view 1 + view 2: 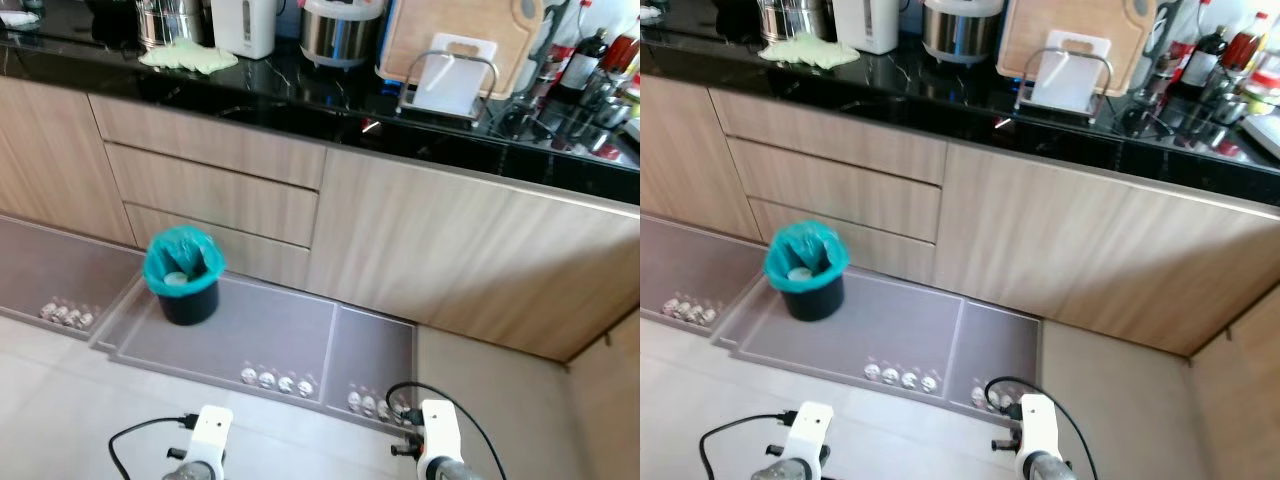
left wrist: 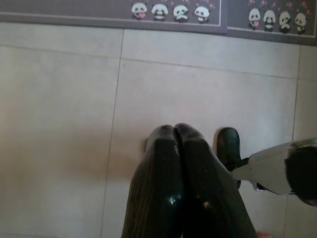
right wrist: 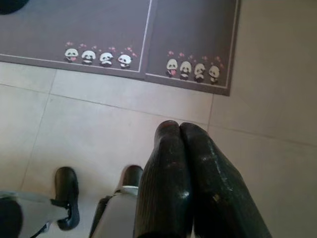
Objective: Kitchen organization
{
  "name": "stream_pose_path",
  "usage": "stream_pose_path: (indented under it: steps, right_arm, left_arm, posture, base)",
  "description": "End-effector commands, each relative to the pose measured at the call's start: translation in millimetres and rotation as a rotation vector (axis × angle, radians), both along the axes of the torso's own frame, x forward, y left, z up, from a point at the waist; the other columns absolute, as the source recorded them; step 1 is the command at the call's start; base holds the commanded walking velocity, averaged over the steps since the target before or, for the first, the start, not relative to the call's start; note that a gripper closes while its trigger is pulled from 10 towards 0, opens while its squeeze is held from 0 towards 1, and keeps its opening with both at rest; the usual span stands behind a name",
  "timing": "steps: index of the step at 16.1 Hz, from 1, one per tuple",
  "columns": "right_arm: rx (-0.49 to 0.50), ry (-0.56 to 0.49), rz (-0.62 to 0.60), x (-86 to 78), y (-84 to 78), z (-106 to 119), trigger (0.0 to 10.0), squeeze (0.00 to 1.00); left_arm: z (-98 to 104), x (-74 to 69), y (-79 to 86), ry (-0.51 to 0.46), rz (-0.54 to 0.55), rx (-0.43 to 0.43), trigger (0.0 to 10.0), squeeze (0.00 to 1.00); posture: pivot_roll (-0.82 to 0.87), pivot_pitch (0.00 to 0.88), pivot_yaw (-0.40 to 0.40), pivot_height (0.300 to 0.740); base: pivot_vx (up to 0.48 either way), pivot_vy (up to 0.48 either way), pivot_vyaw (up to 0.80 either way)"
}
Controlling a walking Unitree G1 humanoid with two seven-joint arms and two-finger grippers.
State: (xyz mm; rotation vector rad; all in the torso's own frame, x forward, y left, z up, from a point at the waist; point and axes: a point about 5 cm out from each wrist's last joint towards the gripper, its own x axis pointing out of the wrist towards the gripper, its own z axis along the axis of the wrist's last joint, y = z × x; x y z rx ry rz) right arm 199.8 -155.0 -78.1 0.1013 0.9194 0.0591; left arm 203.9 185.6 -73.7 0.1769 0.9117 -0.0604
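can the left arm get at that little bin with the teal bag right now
Probably not yet. The left gripper hangs shut over bare floor tiles, while the bin stands apart on the grey mat by the drawers; nothing blocks the way.

Black marble-veined counter (image 1: 300,95) up at twelve o'clock, pale wood-grain cabinets (image 1: 430,250) below it. Teal liner on a black bin (image 1: 183,275) at ten o'clock. Grey mats (image 3: 99,34) with white edging and rows of little black-and-white pandas (image 3: 96,57) topped with pink hearts. Beige floor tiles (image 2: 59,124). A pale green cloth (image 1: 188,56), a white board in the rack (image 1: 452,75), and a tan cutting board (image 1: 460,30) behind.
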Motion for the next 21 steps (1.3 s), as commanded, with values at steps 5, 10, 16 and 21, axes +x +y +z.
stream_pose_path:
  steps: [5,10,16,21]
  right_arm:
    - [0.011,-0.01,-0.012,1.6,2.5,0.9,10.0,0.0]
    - [0.01,-0.01,-0.012,1.8,1.3,1.0,10.0,0.0]
    - [0.008,-0.012,-0.009,2.2,0.5,1.3,10.0,0.0]
    - [0.009,-0.014,-0.012,1.9,0.6,1.2,10.0,0.0]
  left_arm:
    - [-0.5,-1.2,0.4,-0.003,0.031,-0.024,10.0,0.0]
    - [-0.6,-1.0,-0.5,-0.002,0.031,-0.022,10.0,0.0]
    - [-0.8,-1.1,-1.0,0.002,0.031,-0.019,10.0,0.0]
    - [-1.1,-1.5,-1.1,0.005,0.028,-0.021,10.0,0.0]
  posture:
    - [-0.04,0.066,-0.161,0.74]
    - [-0.04,0.063,-0.165,0.74]
    - [-0.04,0.062,-0.167,0.74]
    - [-0.04,0.062,-0.166,0.74]
  base:
    - [0.0,0.0,0.0]
    - [0.0,0.0,0.0]
    - [0.269,0.0,0.0]
    - [0.274,0.0,0.0]
